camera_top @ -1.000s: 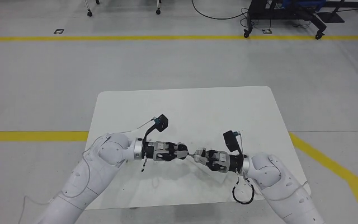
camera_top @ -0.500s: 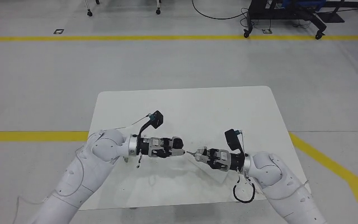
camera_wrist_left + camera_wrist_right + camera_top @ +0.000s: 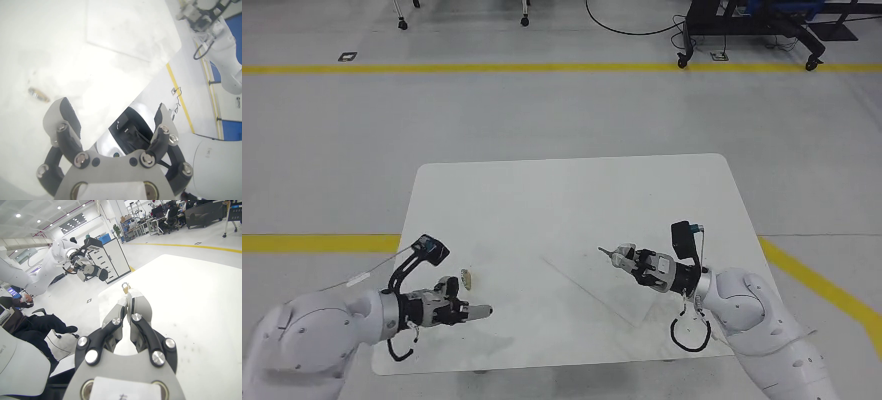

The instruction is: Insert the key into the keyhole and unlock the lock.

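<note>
A small brass padlock (image 3: 466, 278) lies on the white table (image 3: 572, 190) near its front-left corner, with its shackle end showing in the right wrist view (image 3: 125, 287). In the left wrist view the padlock (image 3: 38, 94) rests just beyond one finger. My left gripper (image 3: 480, 312) (image 3: 112, 106) hovers open and empty over the left part of the table, a short way from the lock. My right gripper (image 3: 620, 257) (image 3: 127, 299) is over the right half of the table, shut on the key. The key's thin tip (image 3: 603, 250) pokes out toward the lock.
The tabletop runs under my left gripper. A white drawer cabinet (image 3: 109, 258) stands on the floor beyond the table's left side. Bare tabletop lies between the two grippers.
The two grippers were together at the table's middle. My left arm has pulled back to the front-left and opened its gripper. My right gripper drew back right with the key.
</note>
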{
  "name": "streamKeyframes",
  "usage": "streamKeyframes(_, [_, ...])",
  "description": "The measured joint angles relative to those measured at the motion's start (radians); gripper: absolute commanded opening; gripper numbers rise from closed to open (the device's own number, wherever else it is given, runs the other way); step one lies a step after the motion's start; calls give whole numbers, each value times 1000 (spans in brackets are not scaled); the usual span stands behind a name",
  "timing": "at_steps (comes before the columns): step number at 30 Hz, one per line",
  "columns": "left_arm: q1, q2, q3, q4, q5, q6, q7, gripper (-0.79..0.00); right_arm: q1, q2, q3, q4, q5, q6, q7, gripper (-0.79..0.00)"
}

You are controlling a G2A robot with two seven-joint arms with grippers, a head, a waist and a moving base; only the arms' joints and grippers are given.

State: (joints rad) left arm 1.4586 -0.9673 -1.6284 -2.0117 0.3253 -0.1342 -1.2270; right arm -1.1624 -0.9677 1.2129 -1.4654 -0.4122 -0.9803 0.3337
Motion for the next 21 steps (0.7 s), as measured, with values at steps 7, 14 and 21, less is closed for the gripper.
streamKeyframes(7, [-88, 2, 71, 140, 117, 203, -19, -416, 0, 0, 0, 0, 0, 0, 0, -785])
streamKeyframes(14, [-281, -11, 214, 320, 147, 282, -37, -459, 0, 0, 0, 0, 0, 0, 0, -785])
streamKeyframes(21, [-354, -15, 282, 385, 184, 307, -55, -557, 0, 0, 0, 0, 0, 0, 0, -785])
